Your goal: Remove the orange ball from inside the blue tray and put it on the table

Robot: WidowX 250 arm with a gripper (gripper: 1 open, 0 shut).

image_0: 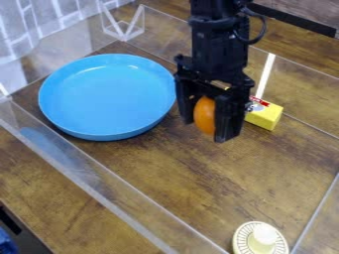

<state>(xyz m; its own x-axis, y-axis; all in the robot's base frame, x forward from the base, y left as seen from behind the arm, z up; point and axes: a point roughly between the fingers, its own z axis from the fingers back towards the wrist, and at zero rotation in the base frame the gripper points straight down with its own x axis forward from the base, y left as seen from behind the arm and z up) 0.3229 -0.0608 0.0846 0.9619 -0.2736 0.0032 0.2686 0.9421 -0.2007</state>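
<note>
At the near edge of the table [119, 179], a cream lid [261, 239] sat by the acrylic panel.

Farther back, the gripper [208, 127] pointed down with its jaws closed on the ball [204, 114], which sat between the fingers [231, 117], held clear of the wood. It hung just right of the tray [99, 94], outside the rim. Behind the gripper lay a yellow block [267, 115], partly hidden.
</note>
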